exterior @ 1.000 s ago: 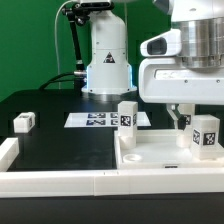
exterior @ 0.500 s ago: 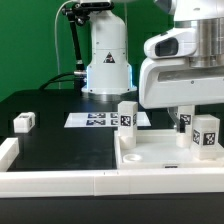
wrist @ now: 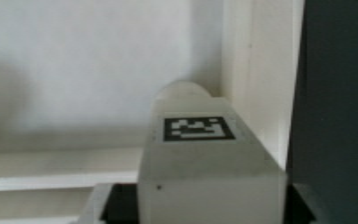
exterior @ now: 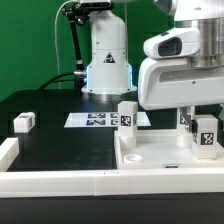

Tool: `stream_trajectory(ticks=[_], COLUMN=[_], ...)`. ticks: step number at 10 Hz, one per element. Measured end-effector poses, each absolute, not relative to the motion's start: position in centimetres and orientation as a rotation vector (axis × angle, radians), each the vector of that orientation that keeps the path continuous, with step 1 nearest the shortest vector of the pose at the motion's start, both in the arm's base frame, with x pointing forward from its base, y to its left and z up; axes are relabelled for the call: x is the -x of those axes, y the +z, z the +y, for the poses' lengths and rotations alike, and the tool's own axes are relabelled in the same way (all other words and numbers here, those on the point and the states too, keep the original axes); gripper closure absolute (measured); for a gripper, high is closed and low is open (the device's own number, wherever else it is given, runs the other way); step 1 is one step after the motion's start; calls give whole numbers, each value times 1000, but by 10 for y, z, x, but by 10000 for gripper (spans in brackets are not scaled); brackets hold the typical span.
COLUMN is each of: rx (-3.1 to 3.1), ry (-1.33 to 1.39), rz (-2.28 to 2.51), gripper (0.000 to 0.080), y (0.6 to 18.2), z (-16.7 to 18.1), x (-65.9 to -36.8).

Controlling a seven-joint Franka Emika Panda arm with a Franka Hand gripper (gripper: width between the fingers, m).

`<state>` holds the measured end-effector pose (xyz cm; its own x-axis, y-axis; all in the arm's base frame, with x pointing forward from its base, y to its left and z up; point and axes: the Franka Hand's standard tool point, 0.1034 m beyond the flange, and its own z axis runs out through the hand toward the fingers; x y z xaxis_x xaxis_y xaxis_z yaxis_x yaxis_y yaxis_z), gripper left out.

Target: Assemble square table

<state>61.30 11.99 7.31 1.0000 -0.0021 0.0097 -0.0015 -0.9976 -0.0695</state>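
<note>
**Arm low over the slab's right side, a leg between its fingers**

The black table (exterior: 60, 150) fills the exterior view, with long white border rails (exterior: 60, 183) along its near edge and at the exterior view's left. The robot's white arm body (exterior: 180, 70) takes up the upper part of the exterior view's right, hanging low over the work.

The large white square slab (exterior: 160, 152) of the square table lies flat at the exterior view's right, its raised rim facing up and its near edge against the front rail. Behind it, the marker board (exterior: 95, 119) lies flat on the table, showing its printed tags.

Four legs can be seen. One tagged leg (exterior: 128, 115) stands upright at the slab's far corner toward the exterior view's left. A second leg (exterior: 206, 132) stands upright at the slab's far corner toward the exterior view's right. A third tagged leg stands upright at the slab's right. A fourth leg (exterior: 24, 122) lies alone on the table at the exterior view's left, well apart from the slab.

The gripper (exterior: 192, 122) reaches down around the third leg. In the wrist view that leg (wrist: 201, 150) fills the middle, tag up, with dark fingers (wrist: 123, 203) close at its sides; the jaws are partly drawn in, but whether they press on the leg cannot be told.
</note>
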Motion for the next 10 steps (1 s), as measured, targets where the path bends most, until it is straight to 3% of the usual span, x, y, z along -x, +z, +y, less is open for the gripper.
stream_trajectory(ticks=[3, 10], rx=[3070, 2717], ry=[-11, 41], rz=[107, 1429], gripper=[509, 508], y=[73, 71], z=[120, 116], x=[-613, -614])
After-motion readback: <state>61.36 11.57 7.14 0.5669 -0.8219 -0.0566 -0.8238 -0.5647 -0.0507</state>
